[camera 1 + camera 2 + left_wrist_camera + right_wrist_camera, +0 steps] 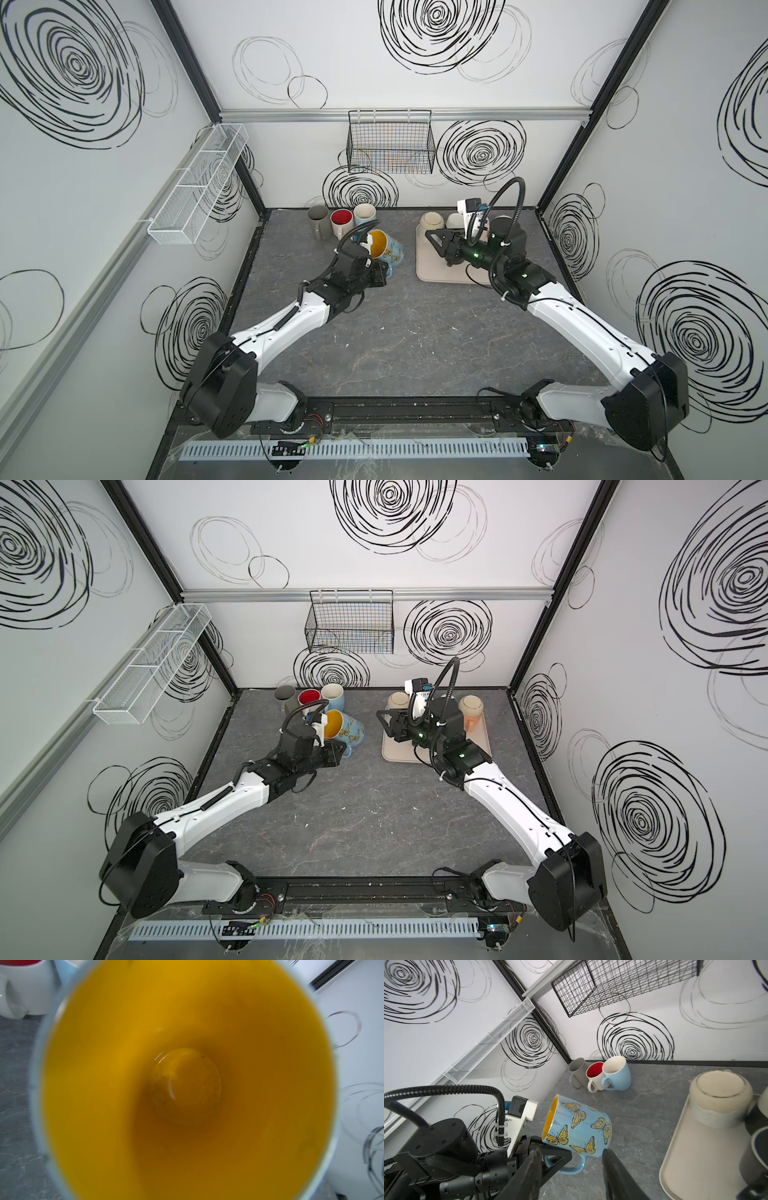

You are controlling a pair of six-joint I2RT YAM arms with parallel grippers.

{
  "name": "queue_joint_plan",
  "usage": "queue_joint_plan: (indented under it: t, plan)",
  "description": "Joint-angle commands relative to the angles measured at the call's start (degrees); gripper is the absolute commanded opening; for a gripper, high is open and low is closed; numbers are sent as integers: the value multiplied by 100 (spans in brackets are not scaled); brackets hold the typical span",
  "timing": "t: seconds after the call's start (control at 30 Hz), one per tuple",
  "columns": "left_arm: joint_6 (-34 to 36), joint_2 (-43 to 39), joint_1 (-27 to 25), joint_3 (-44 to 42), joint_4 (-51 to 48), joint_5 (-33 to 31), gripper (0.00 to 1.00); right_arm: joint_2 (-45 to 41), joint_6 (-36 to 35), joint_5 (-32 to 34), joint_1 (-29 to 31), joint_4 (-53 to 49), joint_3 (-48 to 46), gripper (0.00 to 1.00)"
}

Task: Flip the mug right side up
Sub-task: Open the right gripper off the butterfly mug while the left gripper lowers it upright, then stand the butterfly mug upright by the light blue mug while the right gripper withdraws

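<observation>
Between the closed left fingers point(379, 275) sits the handle of the butterfly mug point(577, 1126), held tilted over the worktop point(395, 332), probably so a wrist roll can stand it upright. The right fingers point(612, 1167) gape half-open and empty, clear of it.

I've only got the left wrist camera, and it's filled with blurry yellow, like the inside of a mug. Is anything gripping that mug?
Observer: Yes. The left gripper is shut on the handle of the butterfly mug.
Operator: Is it upright?
Observer: No. It is tilted, with its mouth facing the left arm.
Operator: And the other arm?
Observer: The right gripper is open and empty, above the tray, near an upside-down cream mug.
</observation>
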Motion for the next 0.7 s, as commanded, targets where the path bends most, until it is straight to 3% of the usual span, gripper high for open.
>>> queue_joint_plan:
  t: [0.0,0.37,0.67]
  plan:
    - [442,249,-103,485,198,-572,0,1,-276,361,-20,-472,112,51]
    - [688,1695,-200,1402,-369,-1097,0,485,-839,978,1,-1470,359,50]
    - [1079,3108,-108,3089,-998,-1617,0,687,-1011,1154,-23,-1606,454,50]
